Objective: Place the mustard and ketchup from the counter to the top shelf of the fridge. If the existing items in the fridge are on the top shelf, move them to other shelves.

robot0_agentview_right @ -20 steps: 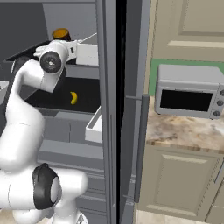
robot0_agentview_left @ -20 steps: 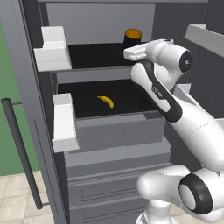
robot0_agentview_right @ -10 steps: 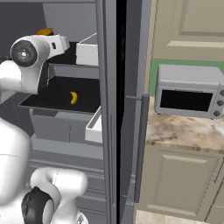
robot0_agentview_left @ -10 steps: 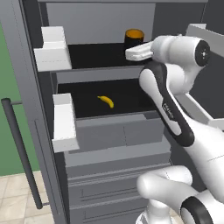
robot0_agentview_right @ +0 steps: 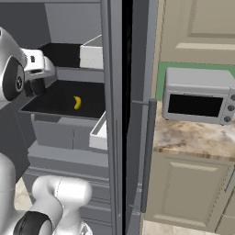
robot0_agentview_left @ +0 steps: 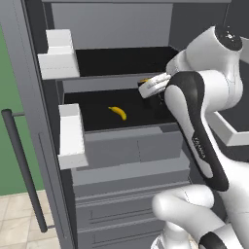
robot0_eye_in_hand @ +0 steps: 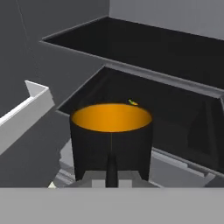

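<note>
Holding one cylinder (robot0_eye_in_hand: pixel 111 140); one banana (robot0_agentview_left: pixel 117 112).

Your arm (robot0_agentview_left: pixel 199 131) is glossy white, built of fat rounded links. You can see a black band running down the forearm link with faint small lettering on it. A dark round cap sits at the top joint, and dark rings mark the lower joints near the base. The hand (robot0_agentview_left: pixel 154 86) is a flat white block. In the hand view the slim dark handle of a mug sits between two pale grey fingers.

Matt black shelf (robot0_agentview_left: pixel 97 104), marbled stone counter (robot0_agentview_right: pixel 193 137)
</note>
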Tool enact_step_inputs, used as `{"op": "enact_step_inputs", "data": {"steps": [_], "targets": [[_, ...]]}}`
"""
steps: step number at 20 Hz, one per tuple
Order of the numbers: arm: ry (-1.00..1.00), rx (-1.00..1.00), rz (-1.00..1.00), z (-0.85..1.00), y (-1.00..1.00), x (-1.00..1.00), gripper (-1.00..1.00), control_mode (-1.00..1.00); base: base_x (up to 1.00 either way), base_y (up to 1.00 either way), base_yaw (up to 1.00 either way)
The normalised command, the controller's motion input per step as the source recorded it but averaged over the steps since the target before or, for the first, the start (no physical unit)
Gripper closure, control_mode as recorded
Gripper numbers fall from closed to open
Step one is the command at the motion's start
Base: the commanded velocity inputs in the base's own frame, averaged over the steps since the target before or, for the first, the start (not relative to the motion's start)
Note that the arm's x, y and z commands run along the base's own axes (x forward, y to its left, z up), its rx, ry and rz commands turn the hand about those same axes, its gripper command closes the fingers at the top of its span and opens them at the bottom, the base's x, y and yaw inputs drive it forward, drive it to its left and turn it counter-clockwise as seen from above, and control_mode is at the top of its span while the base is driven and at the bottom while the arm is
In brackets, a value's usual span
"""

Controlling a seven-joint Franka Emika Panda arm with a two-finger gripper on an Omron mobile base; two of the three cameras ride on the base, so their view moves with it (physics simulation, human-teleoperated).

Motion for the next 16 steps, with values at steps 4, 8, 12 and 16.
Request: {"op": "enact_step_inputs", "data": {"steps": [4,8,12,16], "targets": [[0.29,0.00,0.00,-0.66,0.02,-0.14,1.00,-1.00,0.00,0.00,0.00],[0.03,0.06,-0.01,-0.64,0.00,0.00,1.00,-1.00,0.00,0.00,0.00],[-0.04,0.08,-0.02,-0.47,0.00,0.02,1.00,-1.00,0.00,0.00,0.00],[-0.07,0.02,-0.07,-0.24,0.00,0.22,1.00,-1.00,0.00,0.00,0.00]]}}
